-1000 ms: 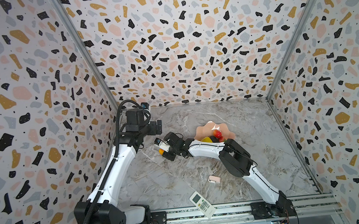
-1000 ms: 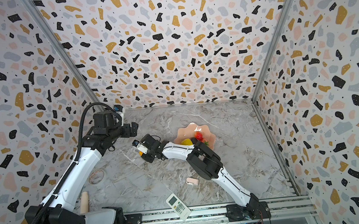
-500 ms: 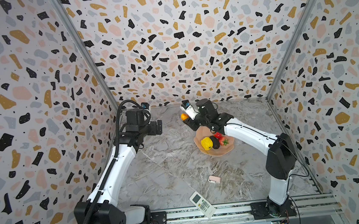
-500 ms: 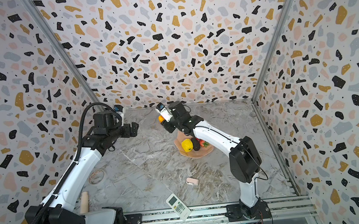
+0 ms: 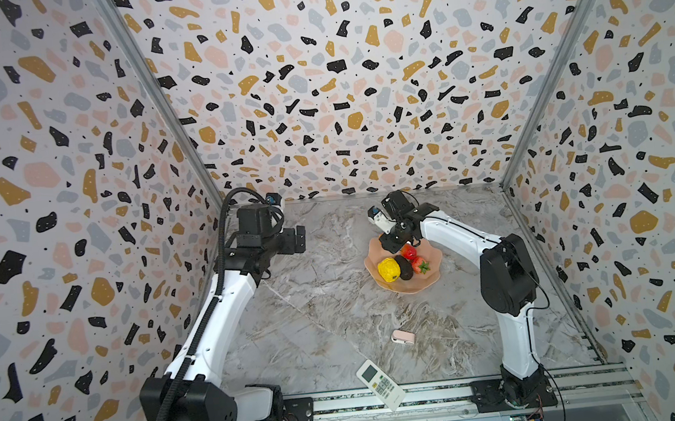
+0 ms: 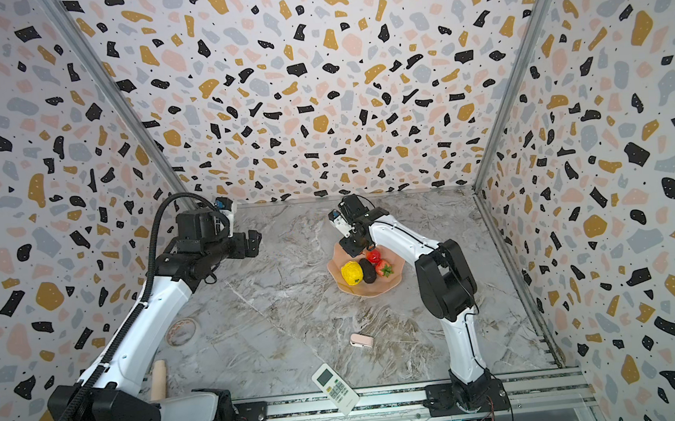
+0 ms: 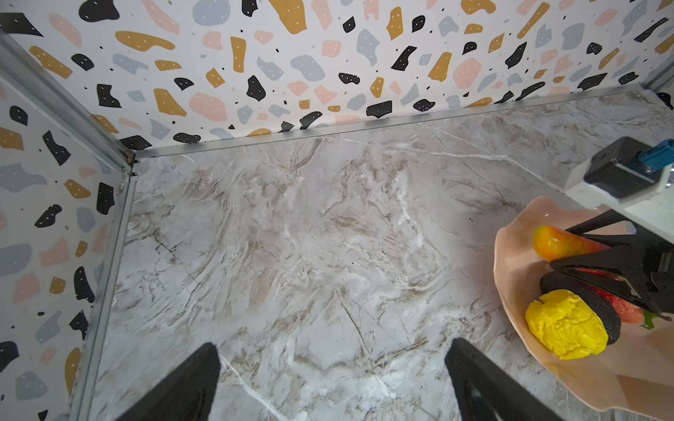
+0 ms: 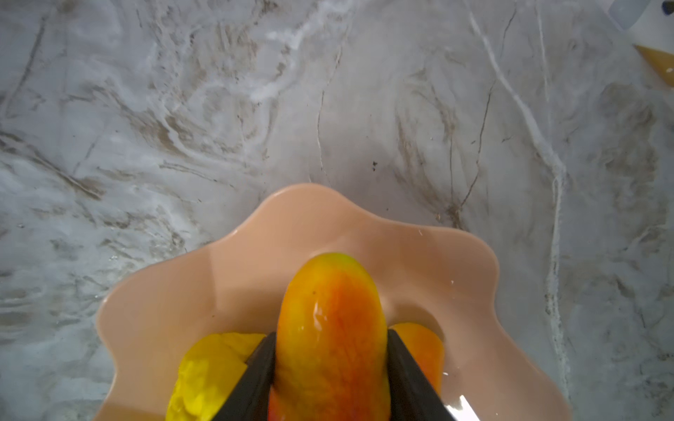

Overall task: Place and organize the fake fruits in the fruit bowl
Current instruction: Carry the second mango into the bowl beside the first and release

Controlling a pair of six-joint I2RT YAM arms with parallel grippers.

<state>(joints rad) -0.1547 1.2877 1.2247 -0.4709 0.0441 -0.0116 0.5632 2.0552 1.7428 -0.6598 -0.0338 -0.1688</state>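
The fruit bowl [image 5: 413, 289] sits on the marble worktop [image 5: 316, 326] toward the back right. In it lie the bumpy yellow fruit [image 5: 389, 269], the avocado [image 5: 405, 268], the strawberry [image 5: 419, 265] and a red mango [image 5: 409, 252], all close together. Over the bowl's rear part, the right gripper [image 8: 330, 335] has its jaws drawn in tight on the sides of a second mango [image 8: 330, 313]; whether this one touches the dish I cannot tell. Well apart to the left, the left gripper [image 7: 332, 346] hangs over bare worktop, jaws spread wide and holding nothing.
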